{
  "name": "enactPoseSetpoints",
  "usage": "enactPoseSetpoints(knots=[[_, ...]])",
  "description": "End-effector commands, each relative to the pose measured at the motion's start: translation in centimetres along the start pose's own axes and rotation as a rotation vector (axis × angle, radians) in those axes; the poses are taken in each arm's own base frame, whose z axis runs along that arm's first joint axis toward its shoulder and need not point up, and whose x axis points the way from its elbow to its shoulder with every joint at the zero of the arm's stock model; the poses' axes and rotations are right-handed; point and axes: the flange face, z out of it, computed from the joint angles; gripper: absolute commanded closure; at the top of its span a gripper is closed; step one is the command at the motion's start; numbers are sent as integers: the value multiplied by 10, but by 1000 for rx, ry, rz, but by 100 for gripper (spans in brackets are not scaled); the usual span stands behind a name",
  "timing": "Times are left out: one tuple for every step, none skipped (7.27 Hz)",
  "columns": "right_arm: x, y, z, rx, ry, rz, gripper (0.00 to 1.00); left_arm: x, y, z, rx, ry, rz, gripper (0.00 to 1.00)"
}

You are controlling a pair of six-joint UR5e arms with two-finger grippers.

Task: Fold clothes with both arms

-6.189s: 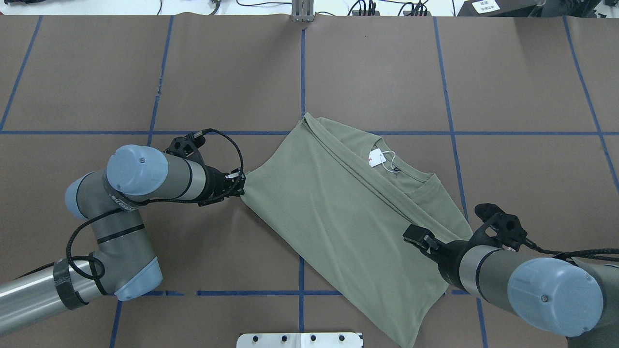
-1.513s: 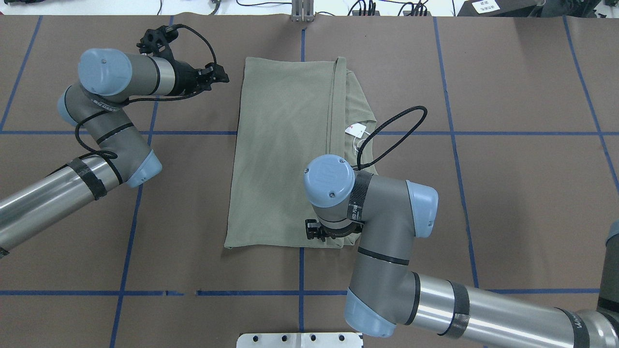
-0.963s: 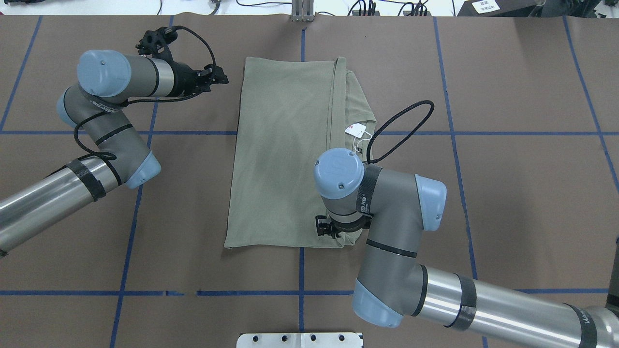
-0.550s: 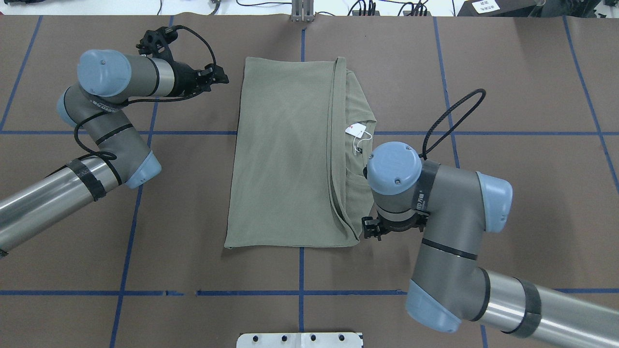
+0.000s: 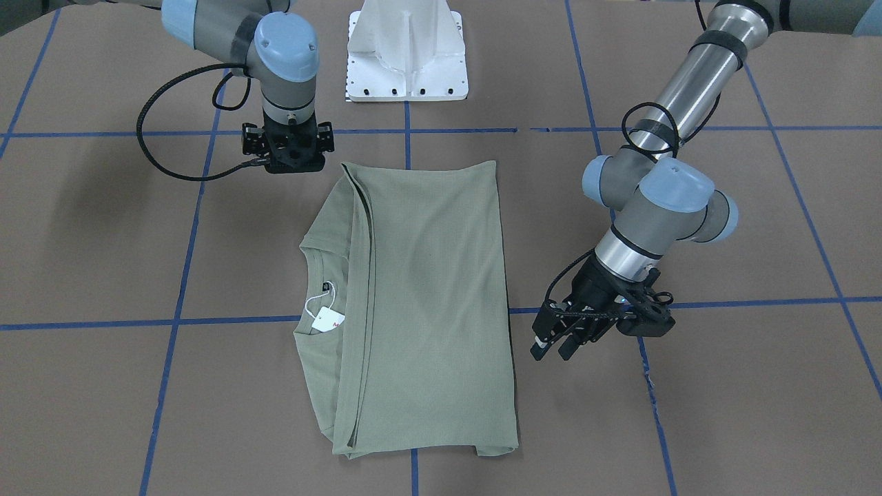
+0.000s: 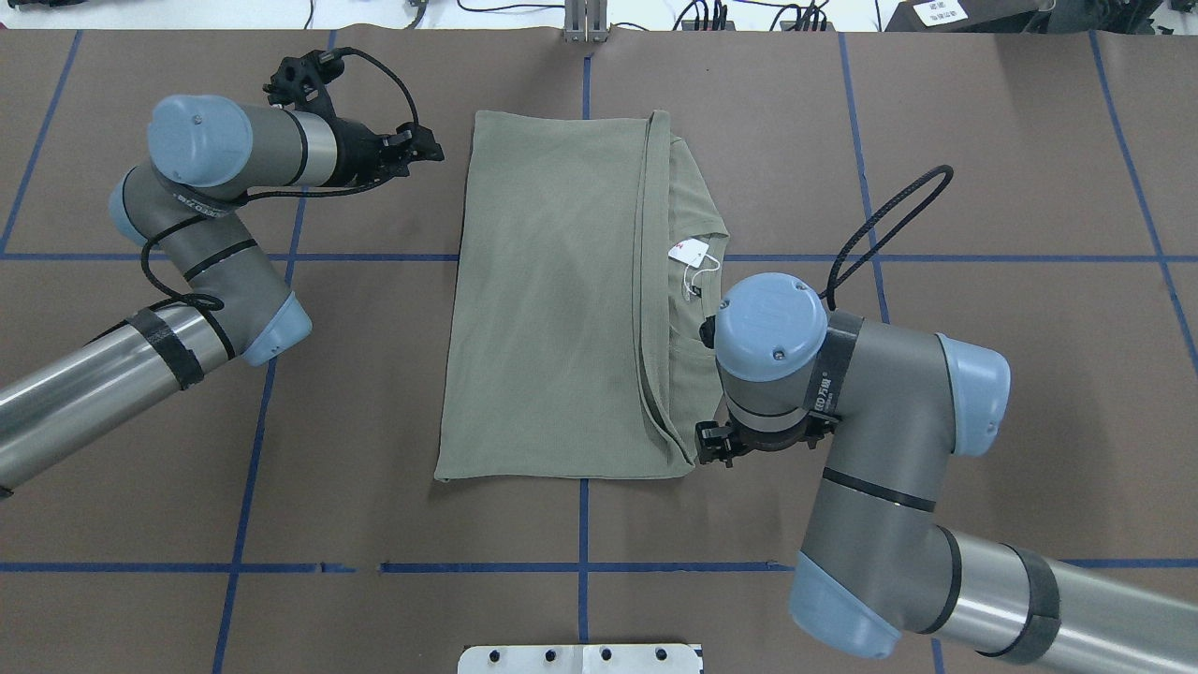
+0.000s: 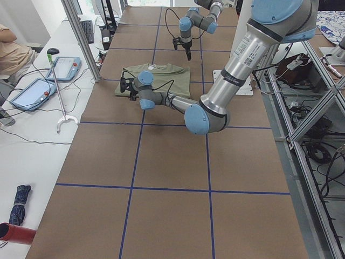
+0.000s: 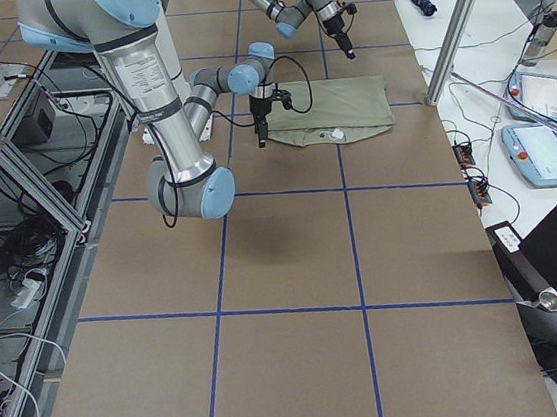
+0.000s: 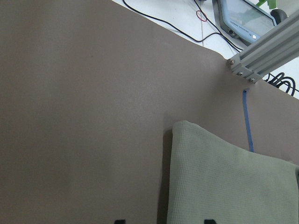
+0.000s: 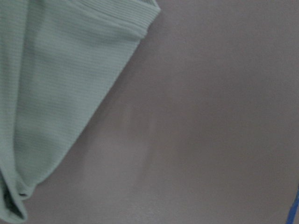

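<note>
The sage-green shirt (image 6: pixel 552 309) lies flat on the brown table, folded lengthwise into a long rectangle, with its collar and white hang tag (image 6: pixel 688 250) showing along the right side. My left gripper (image 6: pixel 432 150) hovers open just left of the shirt's far-left corner (image 9: pixel 180 128), touching nothing. My right gripper (image 5: pixel 288 164) points straight down beside the shirt's near-right corner (image 10: pixel 60 93), off the cloth. Its jaws look spread and hold nothing. In the overhead view its own wrist hides it.
The white pedestal base (image 5: pixel 406 55) stands at the robot's edge of the table. Blue tape lines (image 6: pixel 582 524) grid the brown surface. An aluminium post (image 6: pixel 586 23) stands at the far edge. Side tables carry tablets (image 7: pixel 29 91) and cables, and a person's arm (image 7: pixel 11 48) shows.
The shirt lay diagonally between both grippers; it now lies straight, farther out. Over the last second my right arm swung right off the near hem. The left arm stayed still.
</note>
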Motion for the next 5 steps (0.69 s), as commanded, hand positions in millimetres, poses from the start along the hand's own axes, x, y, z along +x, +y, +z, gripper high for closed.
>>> enactPoseSetpoints(knots=[[-40, -29, -22, 28, -25, 0, 2, -13, 9, -11, -55, 7, 1, 36], [-63, -43, -26, 31, -21, -9, 3, -15, 9, -11, -56, 6, 2, 36], [-74, -53, -23, 44, -20, -17, 8, -15, 9, -11, -58, 6, 0, 36], [-78, -61, -11, 58, -31, -24, 12, -15, 9, -11, -58, 6, 0, 36], [-80, -63, -6, 59, -32, -33, 22, -15, 9, -11, -58, 6, -1, 36]])
